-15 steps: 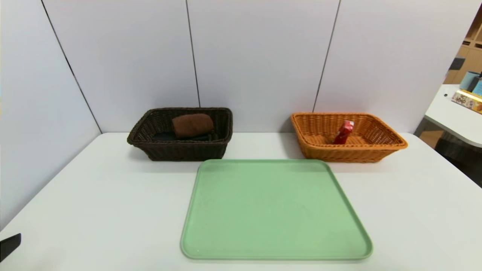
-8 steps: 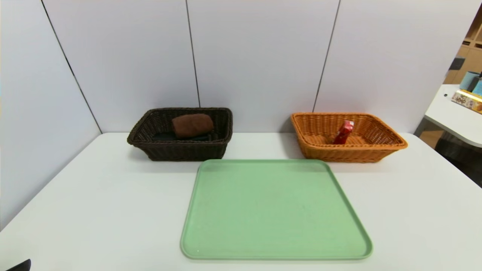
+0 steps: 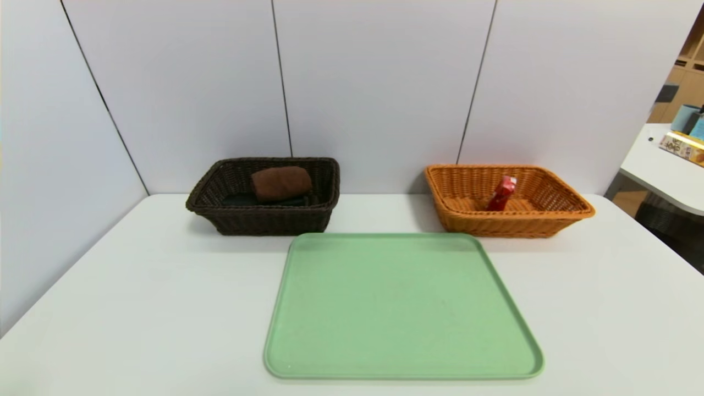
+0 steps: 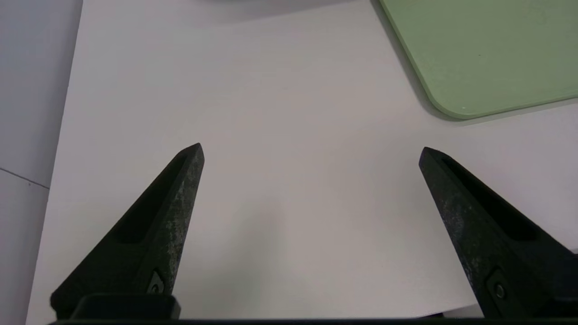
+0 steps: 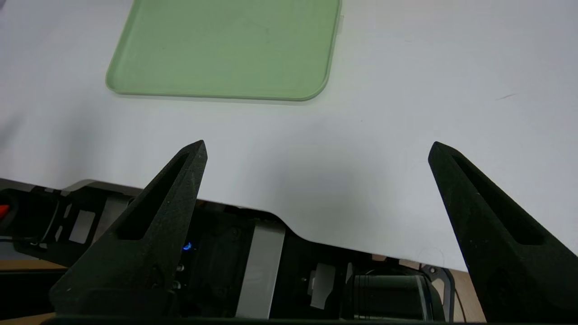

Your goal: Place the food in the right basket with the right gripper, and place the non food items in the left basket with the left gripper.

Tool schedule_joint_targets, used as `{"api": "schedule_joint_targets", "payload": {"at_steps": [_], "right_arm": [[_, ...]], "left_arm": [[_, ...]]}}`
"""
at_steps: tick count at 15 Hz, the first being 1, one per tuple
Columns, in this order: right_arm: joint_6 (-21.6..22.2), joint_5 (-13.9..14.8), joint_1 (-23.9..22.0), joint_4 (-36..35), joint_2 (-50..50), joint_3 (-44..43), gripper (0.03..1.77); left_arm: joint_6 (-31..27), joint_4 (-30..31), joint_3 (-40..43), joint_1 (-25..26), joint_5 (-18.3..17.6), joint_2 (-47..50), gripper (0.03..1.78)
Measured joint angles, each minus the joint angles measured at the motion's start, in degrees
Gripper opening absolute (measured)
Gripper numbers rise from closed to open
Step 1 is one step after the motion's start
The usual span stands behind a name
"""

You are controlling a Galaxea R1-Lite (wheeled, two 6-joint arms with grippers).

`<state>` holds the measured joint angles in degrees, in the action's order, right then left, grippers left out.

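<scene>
both claws, left claw and right claw, wide open

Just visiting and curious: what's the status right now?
Left gripper and right gripper open, empty. Tray bare; brown roll in dark basket, red packet in orange basket. Nothing in the way.

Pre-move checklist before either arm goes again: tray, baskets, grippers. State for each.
1. Green tray holds nothing to sort: ok.
2. Brown roll lies in the dark left basket: ok.
3. Red packet stands in the orange right basket: ok.
4. Left gripper open, holding nothing, over bare table: ok.
5. Right gripper open, holding nothing, above the table's near edge: ok.
6. Whether the roll is food or not: cannot tell.
</scene>
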<state>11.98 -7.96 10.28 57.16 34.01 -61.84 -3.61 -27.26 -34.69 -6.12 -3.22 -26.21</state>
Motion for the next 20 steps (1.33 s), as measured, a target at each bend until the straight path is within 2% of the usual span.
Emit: {"api": "schedule_joint_targets", "payload": {"at_steps": [3,7,12,14,20], "right_arm": [[-0.50,-0.06,-1.16,0.06,-2.79,1.38,1.69],[-2.01,-0.06,-3.17,0.68,-7.19,2.67,1.69],[-4.00,-0.80,-5.24,4.61,-13.62,4.44,1.69],[-4.66,-0.77,-5.29,5.60,-15.93,5.60,1.69],[-4.08,-0.69,-5.42,5.64,-18.03,6.06,1.69]], "left_arm": [[0.09,-0.20,1.77,1.33,0.24,2.90,1.69],[0.28,-1.43,3.45,6.10,0.41,6.81,1.69],[0.30,-7.13,4.11,7.19,0.59,12.63,1.69],[0.50,-8.90,4.27,7.17,1.95,14.58,1.69],[0.33,-8.27,6.69,6.97,5.67,17.57,1.69]]}}
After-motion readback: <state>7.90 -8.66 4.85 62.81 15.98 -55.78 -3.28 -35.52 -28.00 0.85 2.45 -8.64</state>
